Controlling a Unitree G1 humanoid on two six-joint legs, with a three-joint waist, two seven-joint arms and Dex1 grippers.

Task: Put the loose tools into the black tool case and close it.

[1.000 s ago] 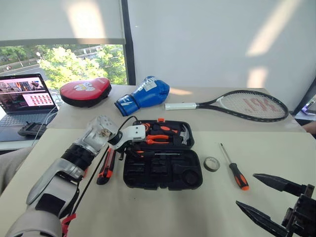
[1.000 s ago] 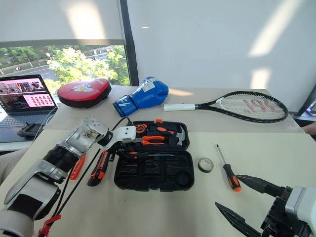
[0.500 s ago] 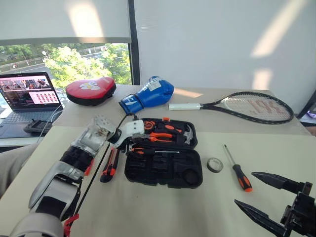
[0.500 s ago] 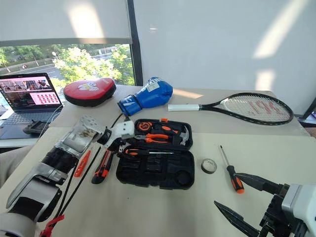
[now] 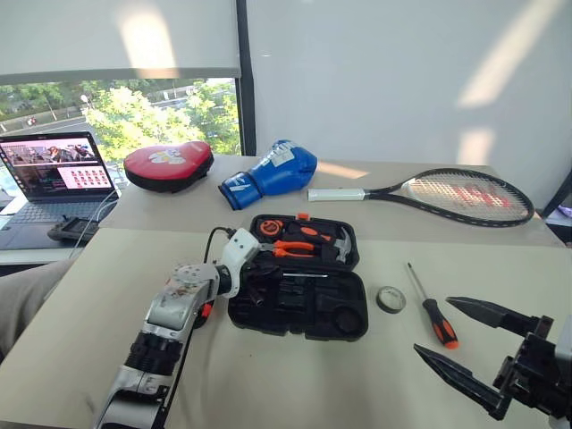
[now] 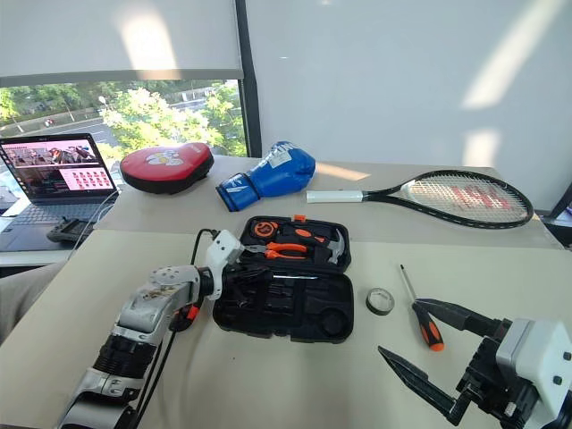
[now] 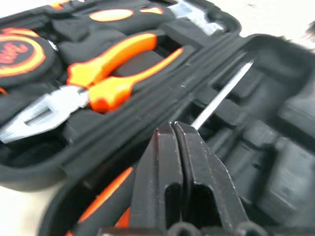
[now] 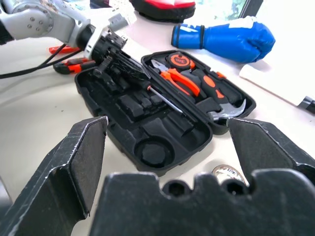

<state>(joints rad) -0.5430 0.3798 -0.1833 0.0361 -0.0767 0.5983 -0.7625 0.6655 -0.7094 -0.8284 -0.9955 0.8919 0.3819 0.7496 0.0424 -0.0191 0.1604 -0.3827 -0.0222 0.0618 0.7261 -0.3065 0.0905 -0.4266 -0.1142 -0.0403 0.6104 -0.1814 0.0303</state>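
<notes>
My left gripper [image 7: 173, 129] hangs over the near-left part of the open black tool case [image 5: 349, 322], its two fingers pressed together with nothing between them. Just past the fingertips, a black-and-orange screwdriver [image 7: 216, 101] lies in the case along the hinge line, its steel shaft running off toward the far side of the tray.

My right gripper [image 5: 465, 344] waits low at the table's right edge, fingers spread wide and holding nothing. The other black-and-orange screwdriver [image 5: 433, 311] lies just ahead of it, its long axis pointing away from me, handle nearest, tip toward the tennis racket [image 5: 465, 192]. The small tape roll [image 5: 388, 298] sits between that screwdriver and the case.

So I judge the right arm is the nearer one for both, and it would take the handle across its width. The utility knife [image 8: 74, 65] and the slim orange screwdriver [image 8: 61, 48] lie left of the case, beside my left arm.
</notes>
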